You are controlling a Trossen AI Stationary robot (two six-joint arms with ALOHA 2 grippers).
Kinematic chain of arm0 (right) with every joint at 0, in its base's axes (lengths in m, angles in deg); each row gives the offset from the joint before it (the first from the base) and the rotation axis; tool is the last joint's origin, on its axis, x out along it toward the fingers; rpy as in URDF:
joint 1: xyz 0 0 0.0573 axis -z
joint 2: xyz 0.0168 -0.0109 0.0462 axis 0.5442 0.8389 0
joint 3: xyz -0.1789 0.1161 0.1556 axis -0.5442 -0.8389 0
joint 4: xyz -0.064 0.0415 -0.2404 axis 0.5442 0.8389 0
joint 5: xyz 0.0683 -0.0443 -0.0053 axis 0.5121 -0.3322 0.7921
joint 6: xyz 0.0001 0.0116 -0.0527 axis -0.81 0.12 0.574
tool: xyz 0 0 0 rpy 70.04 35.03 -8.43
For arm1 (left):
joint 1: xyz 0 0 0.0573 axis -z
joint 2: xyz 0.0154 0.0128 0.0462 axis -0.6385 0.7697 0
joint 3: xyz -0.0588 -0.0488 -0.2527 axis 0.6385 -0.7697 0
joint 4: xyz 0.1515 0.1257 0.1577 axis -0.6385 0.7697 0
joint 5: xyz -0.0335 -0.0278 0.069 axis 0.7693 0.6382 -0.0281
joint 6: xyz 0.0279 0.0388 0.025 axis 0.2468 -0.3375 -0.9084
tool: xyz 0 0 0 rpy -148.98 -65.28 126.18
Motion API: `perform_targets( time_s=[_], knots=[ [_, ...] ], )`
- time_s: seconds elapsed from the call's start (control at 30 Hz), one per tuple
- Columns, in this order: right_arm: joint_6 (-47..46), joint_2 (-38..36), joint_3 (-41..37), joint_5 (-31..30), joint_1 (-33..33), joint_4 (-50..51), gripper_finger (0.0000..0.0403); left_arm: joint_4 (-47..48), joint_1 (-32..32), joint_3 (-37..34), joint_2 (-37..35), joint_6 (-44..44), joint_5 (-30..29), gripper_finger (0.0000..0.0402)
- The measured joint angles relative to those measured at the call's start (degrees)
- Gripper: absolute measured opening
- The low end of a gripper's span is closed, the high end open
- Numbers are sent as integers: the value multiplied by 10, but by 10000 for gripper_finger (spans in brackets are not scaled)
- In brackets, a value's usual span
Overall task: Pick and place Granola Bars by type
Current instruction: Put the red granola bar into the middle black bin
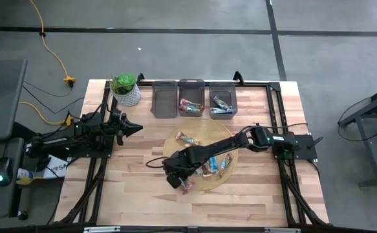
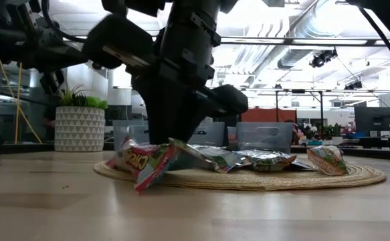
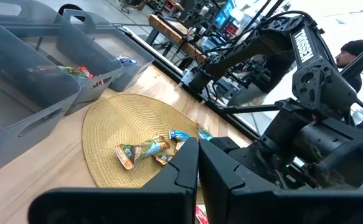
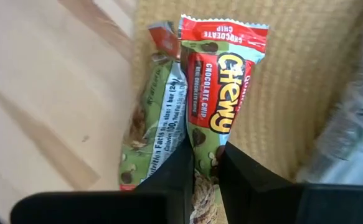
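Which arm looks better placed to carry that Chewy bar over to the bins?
The right. Its gripper is already pinched on the Chewy bar at the woven mat. The left gripper sits shut off the mat near the plant pot.

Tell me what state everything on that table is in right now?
Right claw: closed on the Chewy bar at the mat's edge.
Left claw: shut, empty, parked off the mat.
Round woven mat: flat, several bars lying on it.
Left grey bin: looks empty.
Middle grey bin: holds bars.
Right grey bin: holds bars.
Potted plant: upright.
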Motion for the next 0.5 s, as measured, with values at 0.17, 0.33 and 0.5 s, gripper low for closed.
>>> perform_targets(
  time_s=[0.17, 0.33, 0.5],
  knots=[
    [0, -1, 0, 4, 1, -7, 48, 0, 0, 0, 0, 0, 0, 10],
    [5, -17, -1, -8, 7, -7, 48, 0, 0, 0, 0, 0, 0, 10],
    [23, -52, -1, -40, 19, -10, 48, 0, 0, 0, 0, 0, 0, 10]
  ],
)
